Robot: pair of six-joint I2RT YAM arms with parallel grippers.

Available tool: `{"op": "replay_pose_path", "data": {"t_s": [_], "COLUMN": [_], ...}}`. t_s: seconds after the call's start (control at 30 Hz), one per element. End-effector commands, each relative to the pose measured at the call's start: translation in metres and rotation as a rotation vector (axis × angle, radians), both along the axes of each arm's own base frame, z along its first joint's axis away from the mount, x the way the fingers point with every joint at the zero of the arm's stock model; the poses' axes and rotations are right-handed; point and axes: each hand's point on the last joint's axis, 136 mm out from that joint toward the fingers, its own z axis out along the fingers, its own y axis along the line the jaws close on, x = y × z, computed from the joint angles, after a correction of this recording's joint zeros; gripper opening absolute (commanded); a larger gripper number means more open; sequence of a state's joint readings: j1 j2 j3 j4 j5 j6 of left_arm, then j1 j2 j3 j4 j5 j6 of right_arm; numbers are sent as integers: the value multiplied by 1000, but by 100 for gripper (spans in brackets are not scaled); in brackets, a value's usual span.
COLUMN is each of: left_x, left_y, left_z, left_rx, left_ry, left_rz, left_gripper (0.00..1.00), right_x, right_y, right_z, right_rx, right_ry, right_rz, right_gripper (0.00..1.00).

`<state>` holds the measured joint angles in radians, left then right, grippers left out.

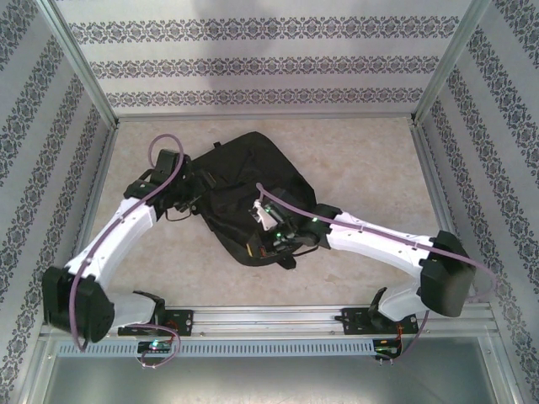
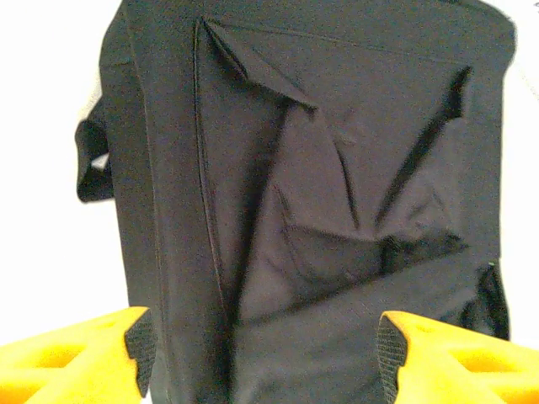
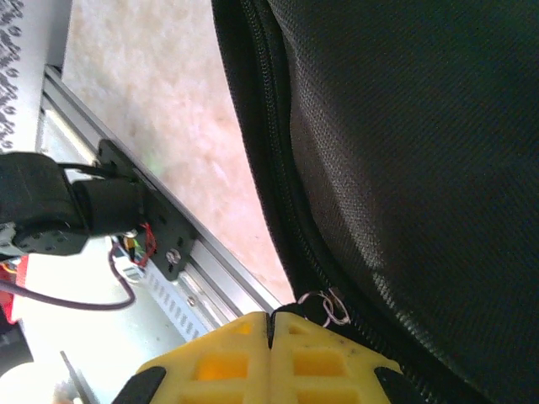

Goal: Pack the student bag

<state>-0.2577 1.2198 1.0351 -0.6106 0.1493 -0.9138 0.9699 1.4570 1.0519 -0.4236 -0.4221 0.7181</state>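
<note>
The bag [image 1: 253,189], a large black soft fabric pack with a creased, puckered panel and a heavy zip [image 3: 274,151] along its edge, lies flat and askew about mid-desk [image 1: 362,160], one corner toward the near edge. Judged limp and fairly light, it will sag and bunch, so hold is best taken at a seam, strap or zip. Left fingers [image 2: 101,353] stand released astride the cloth; right fingers [image 3: 227,362] are clenched beside the wire pull ring [image 3: 333,307], a pinch on it unconfirmed.
</note>
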Motion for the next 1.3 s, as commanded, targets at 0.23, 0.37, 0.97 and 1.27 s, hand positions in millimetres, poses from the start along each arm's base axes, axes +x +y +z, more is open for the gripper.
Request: {"op": "replay_pose_path", "data": {"t_s": [0.23, 0.37, 0.97, 1.27], "left_x": [-96, -102, -107, -101], "left_y": [-16, -22, -20, -3], "left_z": [-50, -57, -82, -68], "left_rx": [-199, -210, -188, -77], "left_ry": [280, 290, 287, 238], "left_rz": [-7, -17, -35, -26], "left_gripper": [57, 56, 19, 0], "right_x": [-3, -6, -16, -26], "right_y": [73, 80, 70, 37], "right_z": [36, 36, 17, 0], "right_rx": [172, 177, 122, 1], "right_ry": [-31, -29, -15, -19], "right_rz": [-8, 3, 16, 23], "right_gripper": [0, 0, 0, 0]}}
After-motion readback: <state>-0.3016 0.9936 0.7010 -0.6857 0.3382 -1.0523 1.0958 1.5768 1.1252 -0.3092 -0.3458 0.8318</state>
